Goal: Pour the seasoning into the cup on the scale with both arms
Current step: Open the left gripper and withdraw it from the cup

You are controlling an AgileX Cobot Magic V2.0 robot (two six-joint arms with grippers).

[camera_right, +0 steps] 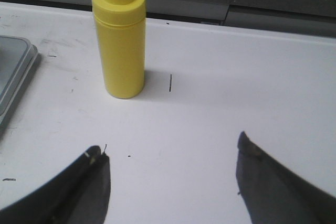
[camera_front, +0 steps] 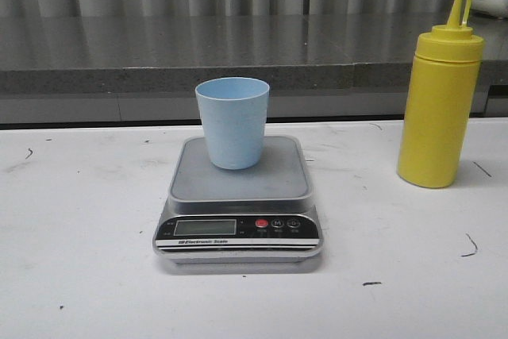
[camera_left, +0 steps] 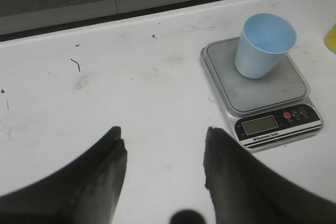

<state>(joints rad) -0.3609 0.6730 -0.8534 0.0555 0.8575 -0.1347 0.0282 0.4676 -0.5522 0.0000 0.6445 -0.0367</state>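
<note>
While both grippers hang open and empty, the cup (camera_front: 232, 121) stands upright on the scale (camera_front: 238, 196). The seasoning (camera_front: 440, 109) stands untouched on the surface, well right of it. Ideally, the right gripper (camera_right: 170, 179) squares up and grasps its body mid-height.

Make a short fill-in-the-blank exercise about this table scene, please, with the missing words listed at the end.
1. The blue cup stands on the ____.
2. The yellow bottle stands on the table, on the ____ side of the scale in the front view.
3. Both the left gripper and the right gripper are ____ and hold nothing.

Missing words: scale; right; open
</note>
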